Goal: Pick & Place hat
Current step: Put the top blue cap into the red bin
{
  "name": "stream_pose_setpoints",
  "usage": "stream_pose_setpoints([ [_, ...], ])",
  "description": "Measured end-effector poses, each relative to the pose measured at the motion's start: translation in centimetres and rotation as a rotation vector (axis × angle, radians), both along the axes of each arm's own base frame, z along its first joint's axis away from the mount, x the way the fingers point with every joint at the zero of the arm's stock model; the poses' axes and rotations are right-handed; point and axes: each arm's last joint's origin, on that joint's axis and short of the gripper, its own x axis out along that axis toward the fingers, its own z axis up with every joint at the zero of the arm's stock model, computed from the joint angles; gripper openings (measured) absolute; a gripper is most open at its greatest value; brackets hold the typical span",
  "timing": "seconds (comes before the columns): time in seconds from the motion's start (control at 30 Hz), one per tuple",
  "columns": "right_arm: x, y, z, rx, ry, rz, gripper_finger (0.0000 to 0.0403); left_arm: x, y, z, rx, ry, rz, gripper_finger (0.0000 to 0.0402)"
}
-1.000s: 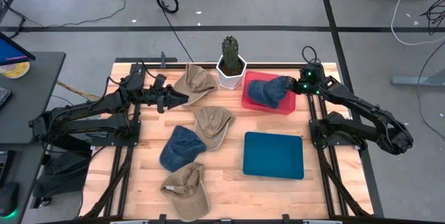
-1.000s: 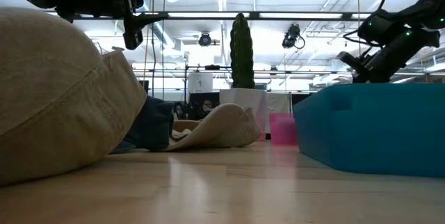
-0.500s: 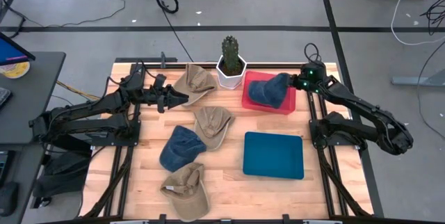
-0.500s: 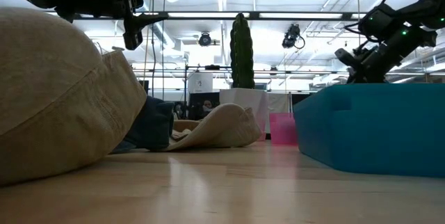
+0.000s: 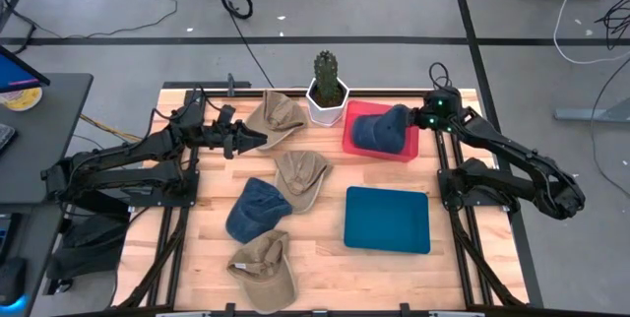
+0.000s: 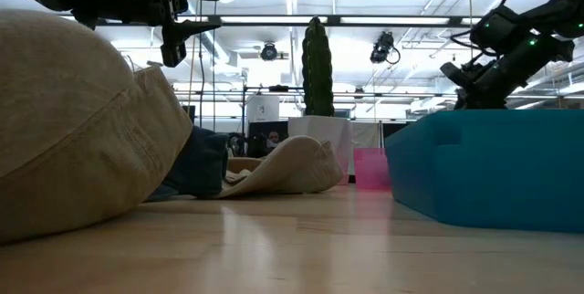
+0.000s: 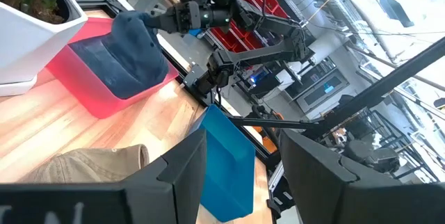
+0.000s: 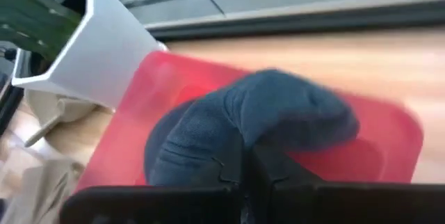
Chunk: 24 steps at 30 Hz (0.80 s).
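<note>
A dark blue hat (image 5: 379,128) lies in the red tray (image 5: 356,146) at the far right. My right gripper (image 5: 409,120) is shut on it at the hat's right side; it also shows in the right wrist view (image 8: 247,172). My left gripper (image 5: 258,140) is open and empty, raised above the table beside a tan hat (image 5: 274,115) at the far left. Its two fingers stand apart in the left wrist view (image 7: 240,172), with tan cloth (image 7: 83,165) below them. My right gripper pinches a raised fold of the blue hat (image 8: 245,147) between its two shut fingers, at the hat's right end (image 5: 398,118). The fingers come from the table's right, slanting down. That end is held up; the hat's lower part (image 7: 122,71) lies on the red tray.
A cactus in a white pot (image 5: 328,93) stands next to the red tray. A teal box (image 5: 387,220) lies in front of the tray. A tan hat (image 5: 300,171), a blue hat (image 5: 258,209) and another tan hat (image 5: 264,270) lie mid-table and near.
My right gripper has risen a little with the blue hat's right end, which stands slightly higher over the red tray; the rest of the hat has stayed in the tray.
</note>
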Motion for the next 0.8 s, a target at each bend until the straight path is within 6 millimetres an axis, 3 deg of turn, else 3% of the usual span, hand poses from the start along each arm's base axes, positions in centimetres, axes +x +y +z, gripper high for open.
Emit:
stream_pose_setpoints([
  [0.27,-0.8,1.3,-1.5,0.252,0.054,-0.037,0.0005,0.0,0.0,0.0,0.0,0.0,0.003,0.0188],
  [0.8,-1.4,1.7,-0.9,0.194,0.084,-0.133,0.0006,0.0,0.0,0.0,0.001,0.0,0.011,0.0188],
])
